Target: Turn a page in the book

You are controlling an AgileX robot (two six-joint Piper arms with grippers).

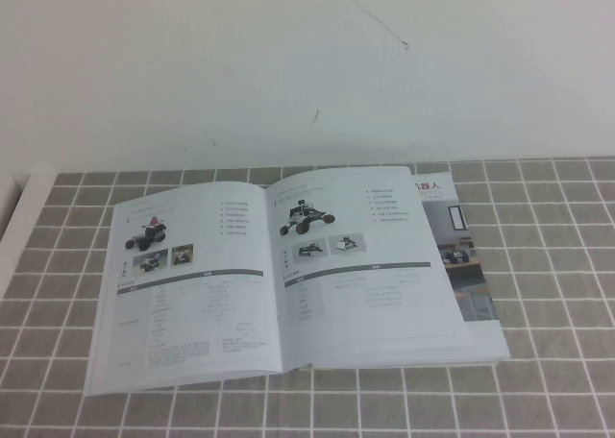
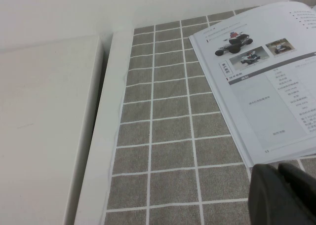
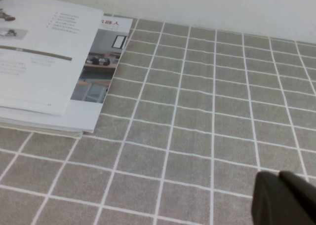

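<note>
The book [image 1: 207, 294] lies open and flat on the checked cloth in the middle of the high view. Its right-hand leaf, the page [image 1: 365, 265], shows a black rover above two small photos and lies flat. The left leaf [image 2: 266, 87] shows a white-red rover. My left gripper [image 2: 279, 173] is shut and empty, just off the book's near left corner. My right gripper [image 3: 279, 178] is shut and empty over bare cloth, well to the right of the book [image 3: 39, 72]. Neither gripper shows in the high view.
A grey checked cloth [image 1: 538, 380] covers the table up to the white wall at the back. A lower page with a room photo [image 1: 473, 265] sticks out past the book's right side. A white ledge [image 2: 44, 136] runs along the cloth's left edge.
</note>
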